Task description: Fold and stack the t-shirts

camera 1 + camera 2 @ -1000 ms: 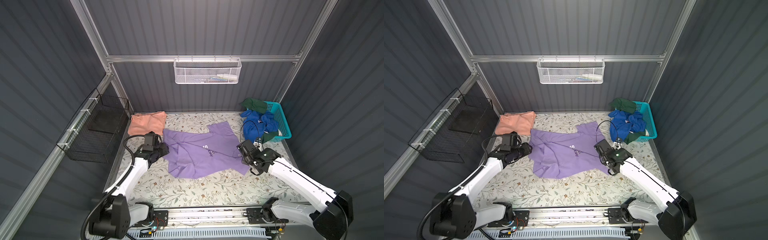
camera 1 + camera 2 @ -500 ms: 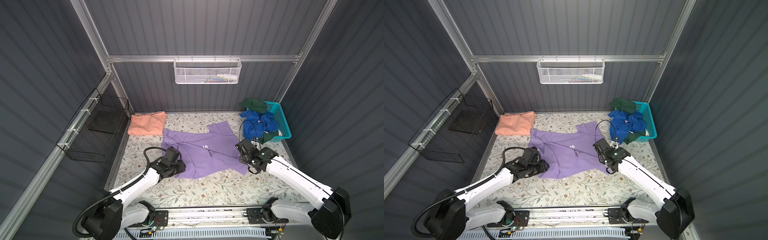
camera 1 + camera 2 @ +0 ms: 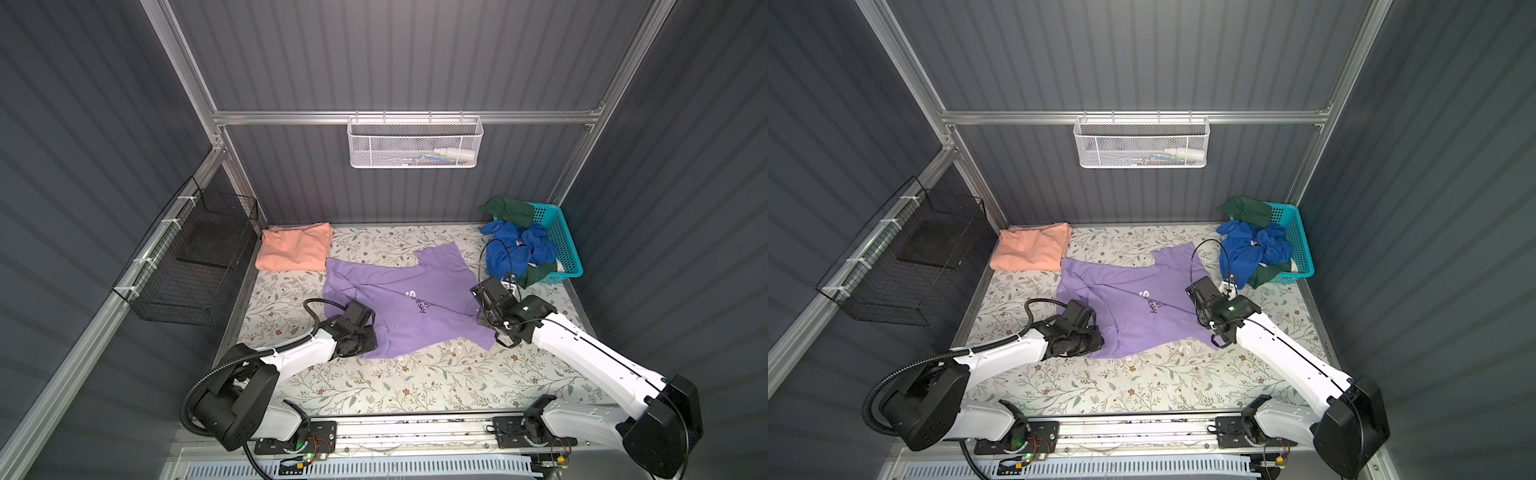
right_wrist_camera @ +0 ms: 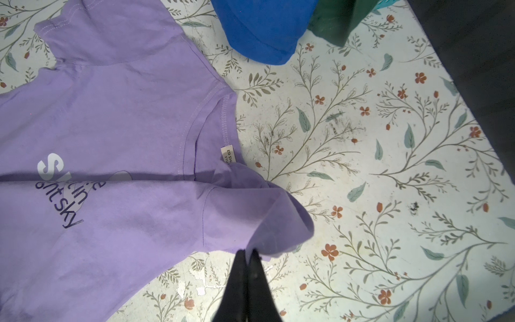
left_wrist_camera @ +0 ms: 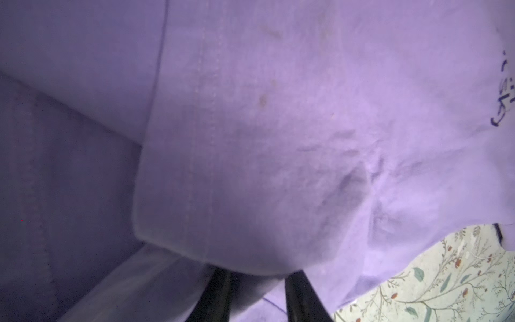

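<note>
I am pinching the 3 o'clock sleeve of the lavender t-shirt (image 3: 399, 307) tight in my right gripper (image 4: 249, 252), ready for folding. My left gripper (image 5: 259, 276) is straddling the shirt's 8 o'clock hem, jaws partly apart, and I cannot tell whether it has a grip. The salmon t-shirt (image 3: 293, 247) is lying folded at the table's 10 o'clock.

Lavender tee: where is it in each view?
Both top views: lavender tee mid-frame.
Left wrist: fills nearly the whole frame.
Right wrist: left half of the frame.
Shared landmark: its dark chest lettering, seen in all four.
</note>
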`<state>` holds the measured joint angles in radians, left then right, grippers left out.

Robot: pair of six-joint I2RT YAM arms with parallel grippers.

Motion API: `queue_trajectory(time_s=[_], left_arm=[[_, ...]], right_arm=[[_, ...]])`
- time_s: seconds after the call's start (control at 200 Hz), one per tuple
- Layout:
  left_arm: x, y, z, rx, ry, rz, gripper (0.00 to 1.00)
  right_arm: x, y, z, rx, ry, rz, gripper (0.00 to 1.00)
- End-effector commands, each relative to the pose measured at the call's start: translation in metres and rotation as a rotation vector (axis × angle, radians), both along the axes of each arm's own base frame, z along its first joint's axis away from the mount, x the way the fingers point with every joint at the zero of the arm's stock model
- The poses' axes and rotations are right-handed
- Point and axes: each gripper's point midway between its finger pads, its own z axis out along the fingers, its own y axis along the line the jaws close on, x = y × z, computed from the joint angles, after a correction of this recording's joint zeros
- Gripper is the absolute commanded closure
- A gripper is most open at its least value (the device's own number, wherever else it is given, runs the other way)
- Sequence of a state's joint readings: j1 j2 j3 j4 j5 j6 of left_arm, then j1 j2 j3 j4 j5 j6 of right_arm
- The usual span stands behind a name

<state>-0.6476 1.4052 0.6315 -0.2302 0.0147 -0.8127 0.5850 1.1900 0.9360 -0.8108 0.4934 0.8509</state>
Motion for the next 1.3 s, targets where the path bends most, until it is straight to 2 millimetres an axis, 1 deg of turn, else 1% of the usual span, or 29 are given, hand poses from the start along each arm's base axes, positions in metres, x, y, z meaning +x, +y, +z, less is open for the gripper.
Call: queue_trajectory(time_s=[0.0, 0.08, 0.12, 0.22, 0.325, 0.4, 0.48, 0.55, 0.635, 0.7, 0.71, 0.77, 0.79, 0.8, 0.825, 0.865, 0.87, 0.905, 0.94, 1.001, 1.036, 1.056, 1.106, 1.121, 1.186, 1.211, 1.231, 1.236, 1.296], left_arm=[[-0.002, 0.002, -0.01, 0.026, 0.013, 0.004, 0.78], [-0.001, 0.001, -0.012, 0.032, 0.019, -0.002, 0.89], [0.0, 0.003, -0.011, 0.049, 0.018, -0.003, 1.0], [0.005, 0.01, 0.001, 0.091, -0.014, 0.003, 1.0], [0.017, 0.024, 0.026, 0.166, -0.081, 0.012, 1.0], [0.03, 0.036, 0.042, 0.187, -0.097, 0.024, 1.0], [0.05, 0.05, 0.061, 0.175, -0.12, 0.044, 1.0], [0.072, 0.066, 0.084, 0.198, -0.178, 0.076, 1.0], [0.107, 0.077, 0.122, 0.259, -0.27, 0.093, 1.0], [0.143, 0.083, 0.156, 0.23, -0.321, 0.12, 1.0], [0.147, 0.084, 0.156, 0.224, -0.317, 0.122, 1.0], [0.188, 0.083, 0.186, 0.169, -0.385, 0.138, 1.0], [0.204, 0.082, 0.206, 0.155, -0.435, 0.141, 1.0], [0.21, 0.082, 0.206, 0.156, -0.436, 0.139, 1.0], [0.229, 0.08, 0.22, 0.146, -0.467, 0.137, 1.0], [0.254, 0.079, 0.237, 0.137, -0.486, 0.128, 1.0], [0.255, 0.079, 0.235, 0.141, -0.477, 0.123, 1.0], [0.272, 0.076, 0.255, 0.154, -0.508, 0.106, 1.0], [0.28, 0.078, 0.269, 0.184, -0.515, 0.094, 1.0], [0.281, 0.084, 0.291, 0.227, -0.552, 0.1, 1.0], [0.275, 0.091, 0.3, 0.251, -0.579, 0.113, 1.0], [0.271, 0.095, 0.307, 0.264, -0.604, 0.124, 1.0], [0.257, 0.102, 0.304, 0.284, -0.646, 0.123, 1.0], [0.249, 0.104, 0.312, 0.282, -0.677, 0.127, 1.0], [0.218, 0.119, 0.292, 0.306, -0.681, 0.162, 1.0], [0.207, 0.123, 0.278, 0.314, -0.664, 0.17, 1.0], [0.197, 0.127, 0.272, 0.316, -0.658, 0.183, 1.0], [0.194, 0.127, 0.261, 0.321, -0.638, 0.18, 1.0], [0.165, 0.132, 0.214, 0.322, -0.553, 0.183, 1.0]], right_arm=[[-0.002, -0.001, 0.0, 0.009, -0.008, 0.009, 1.0], [0.0, 0.0, 0.0, 0.016, -0.014, 0.013, 1.0], [0.001, 0.001, 0.0, 0.017, -0.017, 0.018, 1.0], [0.005, 0.004, 0.002, 0.009, -0.017, 0.032, 1.0], [0.015, 0.009, 0.007, 0.0, -0.022, 0.056, 1.0], [0.028, 0.013, 0.017, -0.023, -0.049, 0.066, 1.0], [0.047, 0.014, 0.039, -0.077, -0.089, 0.072, 1.0], [0.069, 0.016, 0.064, -0.123, -0.145, 0.074, 1.0], [0.099, 0.023, 0.089, -0.101, -0.212, 0.094, 1.0], [0.124, 0.023, 0.11, -0.081, -0.252, 0.09, 1.0], [0.128, 0.023, 0.114, -0.081, -0.259, 0.087, 1.0], [0.151, 0.021, 0.139, -0.09, -0.304, 0.082, 1.0], [0.158, 0.02, 0.147, -0.094, -0.315, 0.083, 1.0], [0.161, 0.02, 0.153, -0.096, -0.325, 0.082, 1.0], [0.169, 0.018, 0.164, -0.105, -0.343, 0.08, 1.0], [0.178, 0.012, 0.183, -0.128, -0.371, 0.067, 1.0], [0.179, 0.012, 0.186, -0.131, -0.375, 0.064, 1.0], [0.182, 0.005, 0.205, -0.16, -0.401, 0.045, 1.0], [0.178, -0.002, 0.227, -0.181, -0.437, 0.018, 1.0], [0.164, -0.01, 0.258, -0.186, -0.509, 0.004, 1.0], [0.153, -0.013, 0.268, -0.182, -0.543, 0.013, 1.0], [0.146, -0.013, 0.27, -0.18, -0.553, 0.015, 1.0], [0.123, -0.018, 0.273, -0.175, -0.565, 0.015, 1.0], [0.117, -0.018, 0.27, -0.177, -0.561, 0.014, 1.0], [0.088, -0.022, 0.251, -0.18, -0.548, 0.004, 1.0], [0.077, -0.024, 0.242, -0.163, -0.543, 0.0, 1.0], [0.073, -0.022, 0.227, -0.142, -0.519, -0.001, 1.0], [0.071, -0.022, 0.225, -0.136, -0.518, -0.004, 1.0], [0.049, -0.023, 0.19, -0.093, -0.459, -0.011, 1.0]])
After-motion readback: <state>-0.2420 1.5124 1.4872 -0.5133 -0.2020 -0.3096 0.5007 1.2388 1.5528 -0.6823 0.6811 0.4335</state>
